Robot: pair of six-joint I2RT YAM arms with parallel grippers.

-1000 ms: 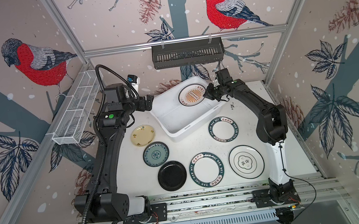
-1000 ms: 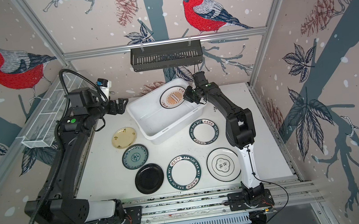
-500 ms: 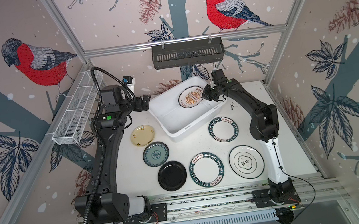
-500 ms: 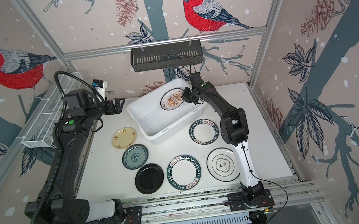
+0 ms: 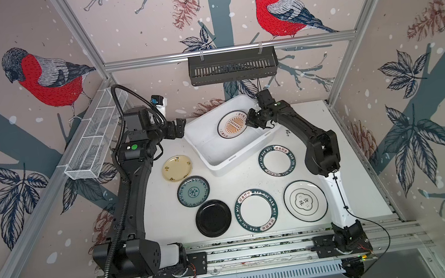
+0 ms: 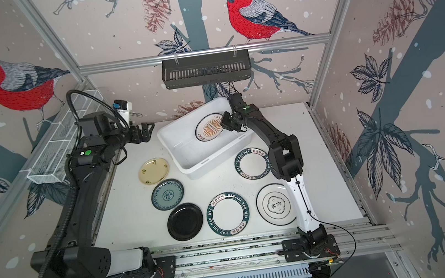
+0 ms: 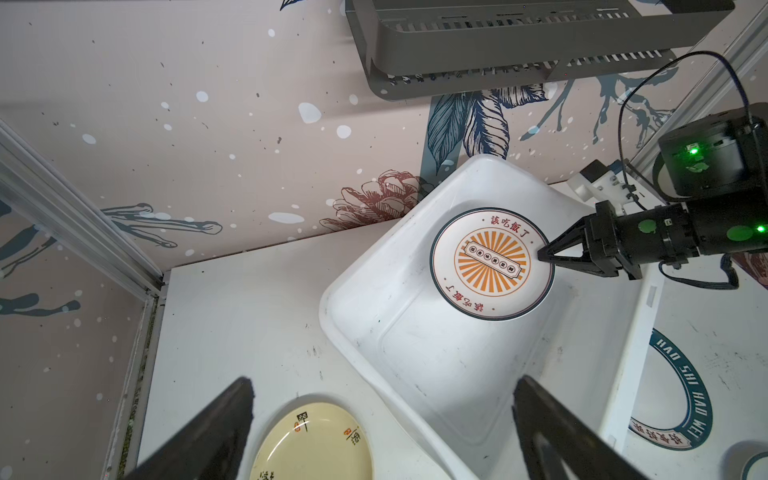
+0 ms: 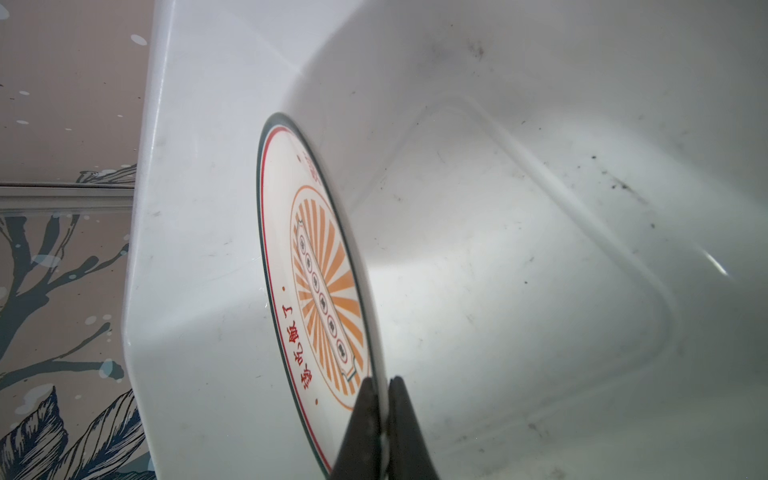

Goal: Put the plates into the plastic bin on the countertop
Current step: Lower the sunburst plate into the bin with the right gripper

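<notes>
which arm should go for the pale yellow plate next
Left, probably. The left gripper is open and empty, near the pale yellow plate; the right gripper is shut on the orange-sunburst plate in the plastic bin.

walls: bullfinch wallpaper (image 5: pixel 144 25) (pinecones too) | frame: aluminium rail (image 5: pixel 228 51) | black basket (image 5: pixel 233 68)

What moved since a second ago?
The right hand, shut on the orange-sunburst plate all along, carried it slightly left and frontward inside the plastic bin; its elbow swung inward. Nothing was let go. The left hand stayed open beside the bin, and the six other plates stayed put on the countertop.
</notes>
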